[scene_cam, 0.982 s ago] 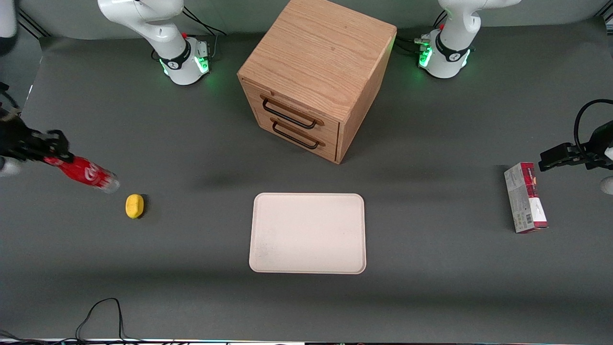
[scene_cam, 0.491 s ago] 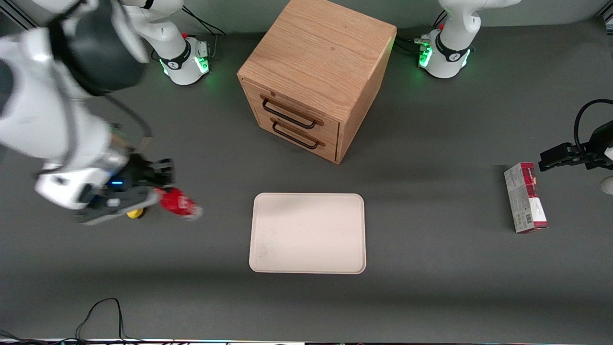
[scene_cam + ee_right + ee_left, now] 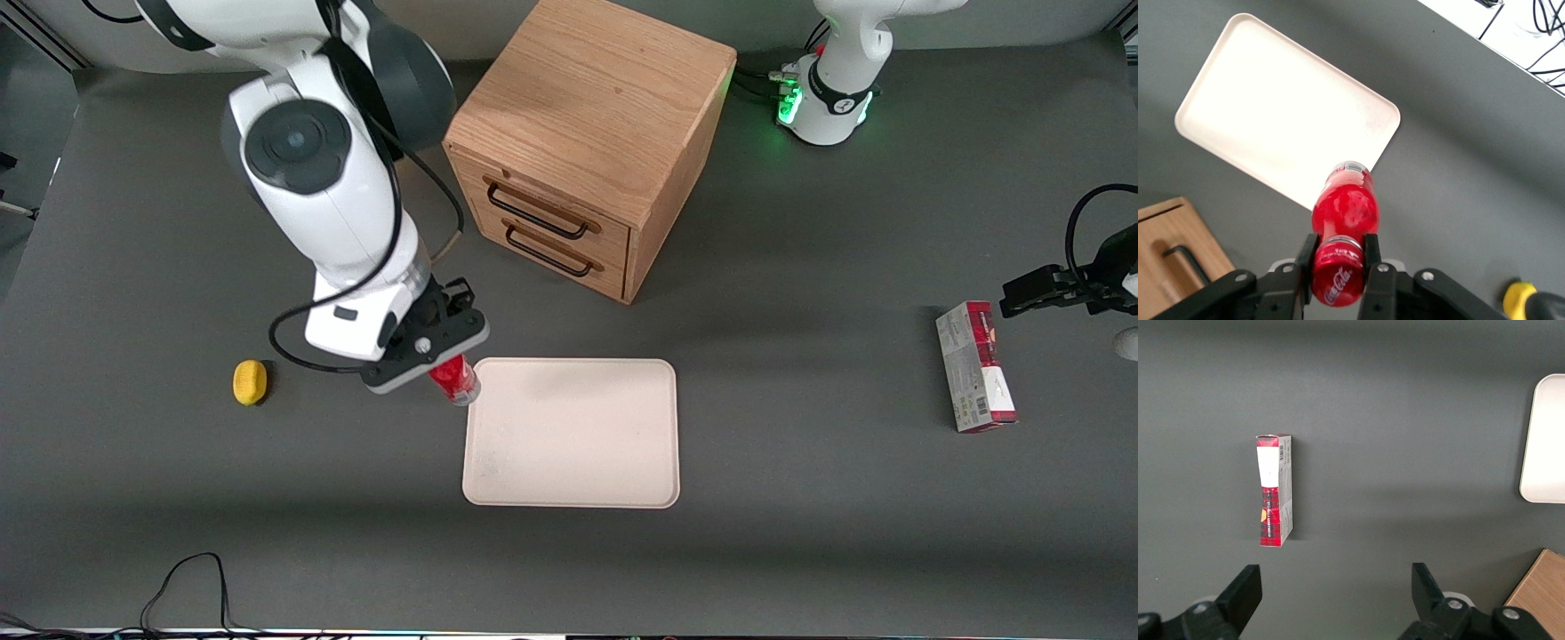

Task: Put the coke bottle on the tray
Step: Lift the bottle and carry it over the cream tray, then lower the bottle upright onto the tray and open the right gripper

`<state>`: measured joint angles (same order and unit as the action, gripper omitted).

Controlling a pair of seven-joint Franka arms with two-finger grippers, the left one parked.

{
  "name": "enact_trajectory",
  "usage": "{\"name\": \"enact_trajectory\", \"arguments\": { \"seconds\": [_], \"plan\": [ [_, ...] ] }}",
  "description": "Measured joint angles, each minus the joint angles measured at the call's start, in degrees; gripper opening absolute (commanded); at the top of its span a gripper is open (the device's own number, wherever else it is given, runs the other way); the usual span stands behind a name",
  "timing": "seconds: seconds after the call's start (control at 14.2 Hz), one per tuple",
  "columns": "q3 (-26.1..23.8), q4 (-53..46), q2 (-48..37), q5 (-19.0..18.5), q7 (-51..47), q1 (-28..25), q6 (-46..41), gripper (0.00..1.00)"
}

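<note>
The gripper (image 3: 1338, 263) is clamped on the coke bottle (image 3: 1343, 220), its two fingers (image 3: 1370, 257) pressing its red upper part, so the rest hangs beneath. In the front view the gripper (image 3: 442, 356) and the coke bottle (image 3: 454, 380) hang above the table just at the back left corner of the tray (image 3: 613, 444). The bottle's base is not yet over the tray's flat floor; it looks to sit about over the rim.

To do the step well, the arm should carry the bottle further inward, away from the small yellow object (image 3: 250, 382), until the base clears the rim fully. Then it should lower straight down, keep the bottle upright, and release only once the base rests flat, since a grip this high up lets the bottle swing.
</note>
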<state>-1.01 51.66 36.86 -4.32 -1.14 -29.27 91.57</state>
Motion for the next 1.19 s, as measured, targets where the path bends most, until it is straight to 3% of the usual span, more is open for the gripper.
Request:
{"name": "enact_trajectory", "arguments": {
  "seconds": [0.42,0.77,0.84,0.91,0.98,1.19],
  "plan": [
    [0.04,0.66,12.57,-0.01,0.01,1.18,12.12,0.11],
    [0.28,2.05,16.29,-0.03,0.01,1.61,19.68,0.11],
    [0.35,2.18,16.56,-0.03,0.01,1.71,20.09,0.15],
    [0.36,2.17,16.61,-0.03,0.01,1.75,20.3,0.52],
    [0.38,2.17,16.61,-0.03,0.01,1.75,20.37,1.0],
    [0.51,2.18,16.62,-0.04,0.01,1.76,20.84,1.0]
  ]
}}
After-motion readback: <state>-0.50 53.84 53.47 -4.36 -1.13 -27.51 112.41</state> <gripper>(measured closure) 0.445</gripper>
